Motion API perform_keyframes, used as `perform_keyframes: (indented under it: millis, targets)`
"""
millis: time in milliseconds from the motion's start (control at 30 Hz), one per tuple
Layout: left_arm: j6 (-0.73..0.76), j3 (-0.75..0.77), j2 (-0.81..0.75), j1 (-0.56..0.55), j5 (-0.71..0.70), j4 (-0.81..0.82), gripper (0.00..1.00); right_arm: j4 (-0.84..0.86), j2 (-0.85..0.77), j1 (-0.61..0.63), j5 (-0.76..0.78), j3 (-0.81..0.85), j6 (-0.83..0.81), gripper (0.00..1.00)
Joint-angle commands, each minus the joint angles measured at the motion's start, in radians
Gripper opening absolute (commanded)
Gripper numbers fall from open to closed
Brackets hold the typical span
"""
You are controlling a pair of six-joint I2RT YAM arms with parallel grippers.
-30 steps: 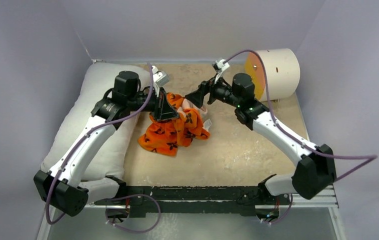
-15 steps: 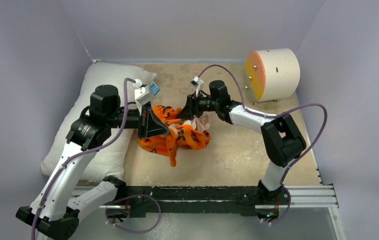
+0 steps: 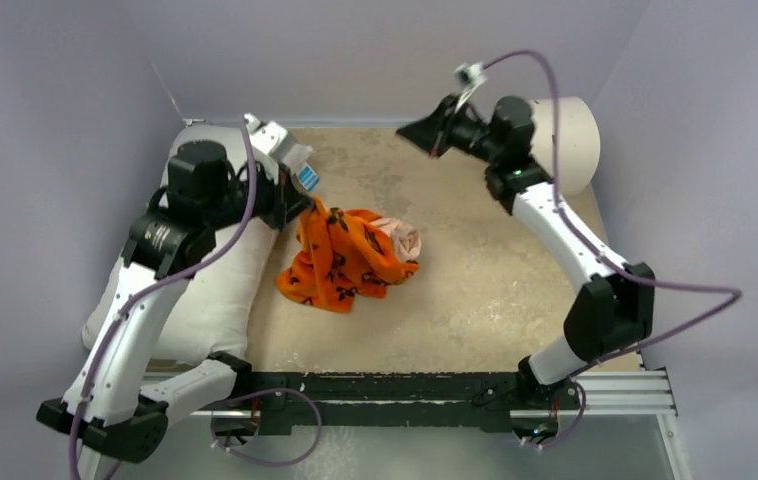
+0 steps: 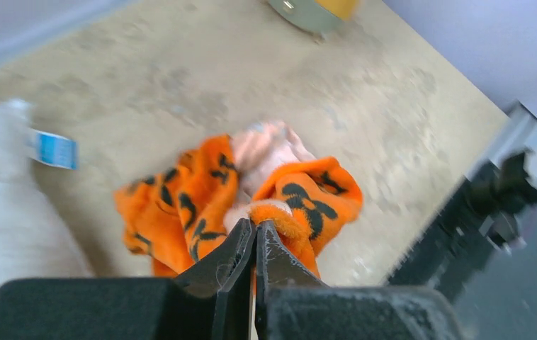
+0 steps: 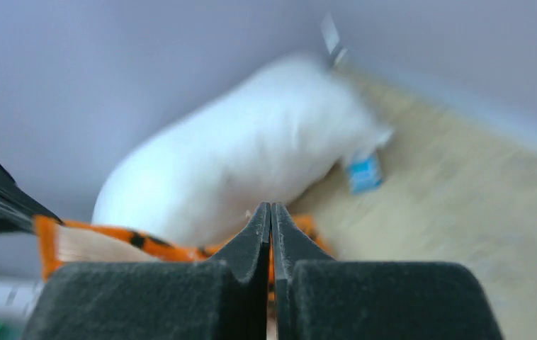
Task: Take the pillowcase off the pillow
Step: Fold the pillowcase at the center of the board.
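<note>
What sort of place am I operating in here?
Probably a lab robot test cell, not a home: plain lavender walls box in a tan tabletop, a metal mounting rail edges it, and the props are a pillow, pillowcase and white cylinder.

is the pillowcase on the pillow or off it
Off. The pillowcase lies crumpled beside the bare white pillow, one edge pinched in the left gripper.
</note>
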Motion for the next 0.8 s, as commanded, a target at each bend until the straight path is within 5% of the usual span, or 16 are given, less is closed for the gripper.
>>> perform_keyframes:
  millis: [0, 33, 100, 167, 400, 600, 767]
  targets:
    - [0.064, 0.211, 0.155, 0.070, -0.079, 0.063, 0.00, -0.136, -0.103, -0.028, 0.227, 0.204, -0.114, 0.00]
    - [0.077, 0.263, 0.191, 0.075, -0.028, 0.027, 0.00, -0.189, -0.093, -0.029, 0.234, 0.215, -0.125, 0.01]
    - [0.112, 0.345, 0.225, 0.076, 0.002, -0.052, 0.00, -0.303, -0.067, -0.026, 0.264, 0.197, -0.197, 0.40]
    - [0.127, 0.363, 0.199, 0.076, -0.036, -0.087, 0.00, -0.339, -0.062, -0.025, 0.286, 0.095, -0.213, 0.62]
    - [0.054, 0.329, -0.006, 0.076, -0.193, -0.075, 0.00, -0.222, -0.069, -0.009, 0.328, -0.270, -0.133, 0.68]
    - [0.043, 0.346, -0.028, 0.076, -0.191, -0.181, 0.00, -0.127, -0.007, 0.154, 0.209, -0.300, -0.104, 0.80]
    - [0.020, 0.278, -0.071, 0.076, -0.200, -0.191, 0.00, 0.120, -0.002, 0.215, 0.024, -0.363, 0.021, 0.84]
